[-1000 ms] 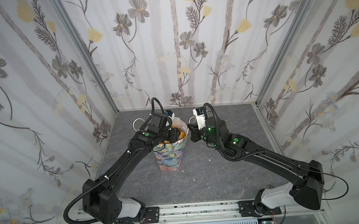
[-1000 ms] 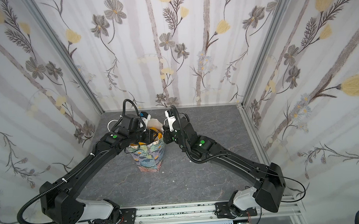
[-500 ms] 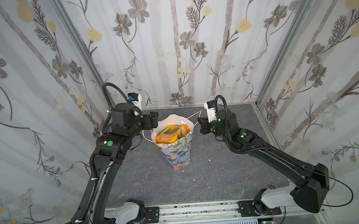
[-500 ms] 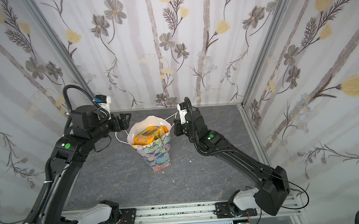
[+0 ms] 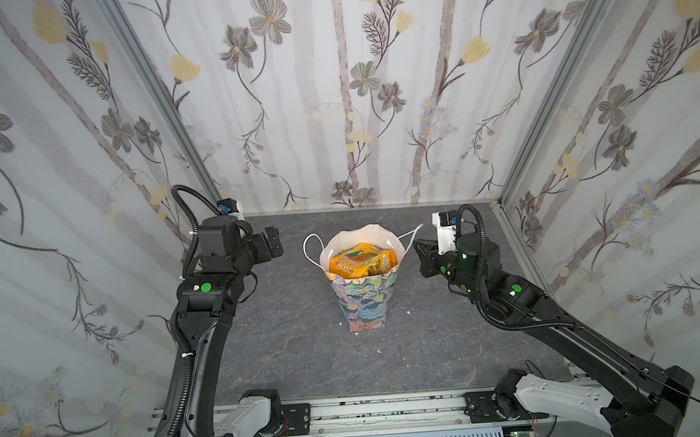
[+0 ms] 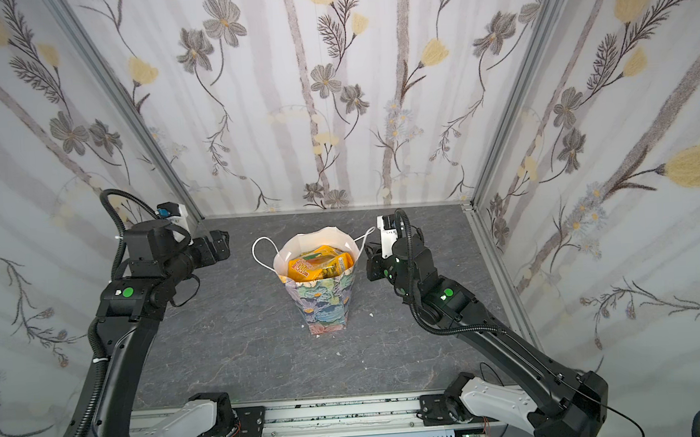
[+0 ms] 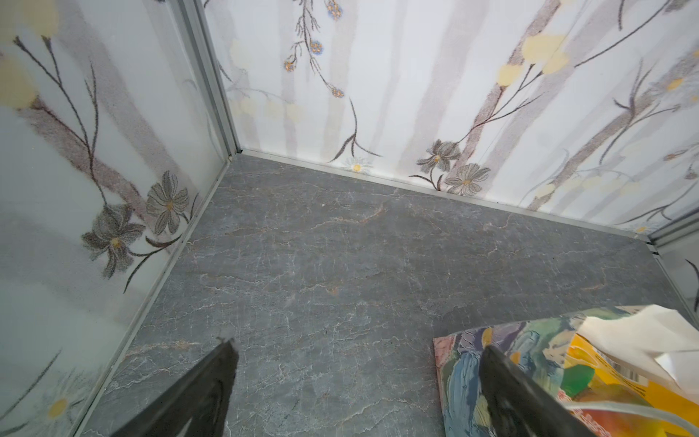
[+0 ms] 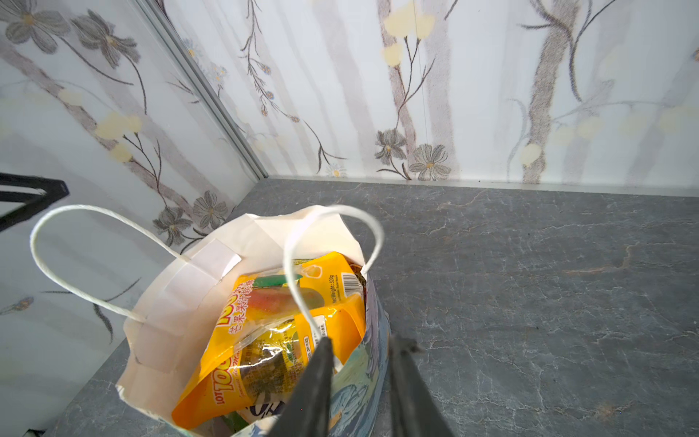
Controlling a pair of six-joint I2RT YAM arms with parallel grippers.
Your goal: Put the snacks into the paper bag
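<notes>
**Top views.** In both top views the left gripper (image 5: 272, 244) and the right gripper (image 5: 420, 250) were found drawn back to either side of the upright pastel floral paper bag (image 5: 363, 297). A second earlier both had been crowded at its mouth. Orange and yellow crinkly snack packets (image 5: 361, 262) were seen inside the bag, close under the rim. None was noted on the grey marbled tabletop (image 5: 289, 348).

**Left wrist view.** The left gripper (image 7: 357, 344) was recorded spread wide with nothing between its jaws. The paper bag (image 7: 465, 367) was seen just behind one finger.

**Right wrist view.** The right gripper (image 8: 365, 340) was recorded partly spread and empty. It was placed just off the bag's rim, by a white cord handle (image 8: 299, 287).

**Judgement.** The last packet was taken as released and the loading as complete.
</notes>
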